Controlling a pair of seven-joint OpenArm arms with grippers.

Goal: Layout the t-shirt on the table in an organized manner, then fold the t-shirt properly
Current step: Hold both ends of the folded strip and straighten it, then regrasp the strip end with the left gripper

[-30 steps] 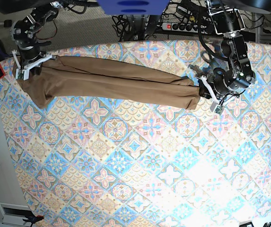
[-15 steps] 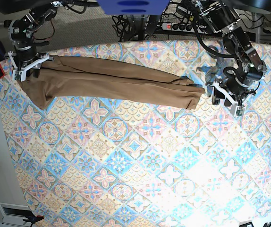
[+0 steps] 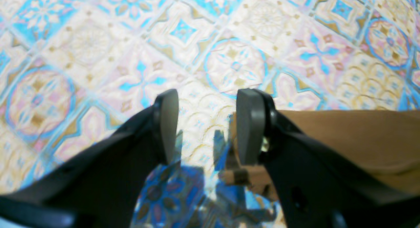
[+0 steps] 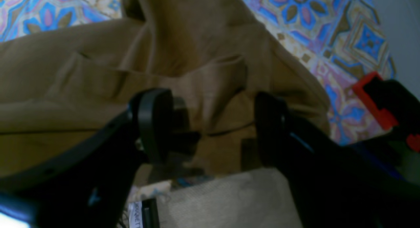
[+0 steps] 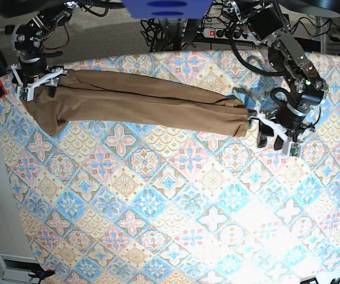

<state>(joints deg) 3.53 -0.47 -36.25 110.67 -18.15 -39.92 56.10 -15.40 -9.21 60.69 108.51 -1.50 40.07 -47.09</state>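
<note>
Plain tan-brown, soft cotton t-shirt [image 5: 140, 103]: lies bunched into a long band across the upper part of the table [image 5: 158, 207] covered in a blue, pink and cream tile-patterned cloth, running from about 10 o'clock to about 3 o'clock in the base view.

Left gripper [image 5: 275, 135], black with grey pads: sits at 3 o'clock in the base view, just beside the band's end. Jaws spread, holding nothing; patterned cloth visible between the pads in the left wrist view. One pad [image 3: 250, 126] lies at the fabric's edge [image 3: 344, 139]; contact cannot be told. Fabric extends toward 3 o'clock in that view.

Right gripper [image 5: 35, 81], black with white finger mounts: positioned at 10 o'clock in the base view, over the band's other end. Jaws spread wide on either side of a raised fold of the fabric [image 4: 203, 73], not pressed against it. Red-and-black clamp [image 4: 380, 100] visible at 3 o'clock in the right wrist view, at the table edge.
</note>
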